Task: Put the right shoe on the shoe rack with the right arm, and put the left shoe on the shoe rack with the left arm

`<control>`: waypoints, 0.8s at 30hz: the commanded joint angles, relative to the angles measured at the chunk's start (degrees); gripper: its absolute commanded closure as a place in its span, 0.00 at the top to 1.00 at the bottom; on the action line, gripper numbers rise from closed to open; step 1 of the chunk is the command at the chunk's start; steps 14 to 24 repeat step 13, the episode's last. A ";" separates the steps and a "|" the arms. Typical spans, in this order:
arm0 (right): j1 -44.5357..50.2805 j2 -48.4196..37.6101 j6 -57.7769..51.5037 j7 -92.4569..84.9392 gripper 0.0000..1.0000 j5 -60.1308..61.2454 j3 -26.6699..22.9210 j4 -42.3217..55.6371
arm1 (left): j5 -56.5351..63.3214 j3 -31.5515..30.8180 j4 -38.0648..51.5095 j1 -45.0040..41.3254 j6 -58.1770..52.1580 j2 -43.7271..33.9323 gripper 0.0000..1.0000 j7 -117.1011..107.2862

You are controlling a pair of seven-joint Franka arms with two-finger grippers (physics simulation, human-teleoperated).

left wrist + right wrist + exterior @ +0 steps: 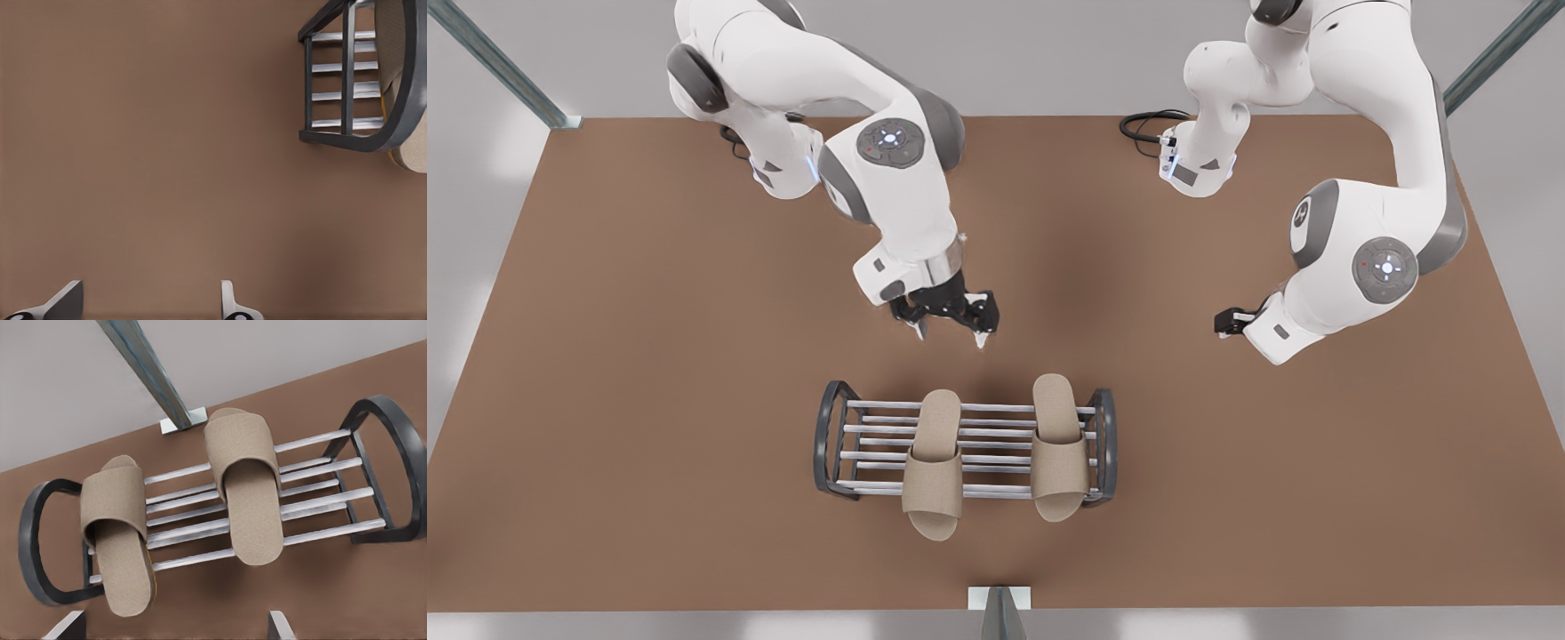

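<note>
Right up front, a grey post (pixel 999 613) is seen at the near edge of the brown table (pixel 649 356), and just behind it the shoe rack (pixel 824 436) is loaded. Both slippers are laid across the silver bars. The right shoe (pixel 934 471) is placed near the middle, with its toe hung out over the front bar. The left shoe (pixel 1058 444) is set close to the end frame on the front view's right. Nothing else is held by the rack.

The right gripper (pixel 951 333) is poised just behind the rack with jaws spread wide, and nothing is gripped. The left gripper (pixel 1230 322) is parked well apart on the front view's right, its fingertips (pixel 63 303) also parted and empty.

Placement is judged complete. Only a clean retreat is called for, and the overhanging toe is best left unbumped.
</note>
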 commanded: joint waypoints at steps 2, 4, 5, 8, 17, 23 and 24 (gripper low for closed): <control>-3.71 -5.18 -16.96 -3.01 1.00 0.47 0.13 0.27 | -0.02 -0.05 0.00 0.03 -0.09 -0.07 1.00 0.71; -11.53 -9.75 -20.48 -15.40 1.00 0.47 0.05 1.49 | -0.02 0.04 -0.09 -0.06 -0.17 -0.07 1.00 0.80; -16.54 -10.28 -21.63 -21.47 1.00 0.55 0.13 2.47 | -0.02 0.04 -0.09 0.03 -0.17 -0.07 1.00 0.71; -28.06 -11.25 -20.84 -34.58 1.00 0.90 0.49 0.80 | 0.07 0.04 -0.17 0.03 -0.09 0.02 1.00 0.71; -33.25 -19.86 -13.91 -43.99 1.00 3.54 0.22 -17.73 | -0.02 0.04 -0.35 -0.06 0.00 0.11 1.00 0.71; -33.25 -19.86 -13.91 -43.99 1.00 3.54 0.22 -17.73 | -0.02 0.04 -0.35 -0.06 0.00 0.11 1.00 0.71; -33.25 -19.86 -13.91 -43.99 1.00 3.54 0.22 -17.73 | -0.02 0.04 -0.35 -0.06 0.00 0.11 1.00 0.71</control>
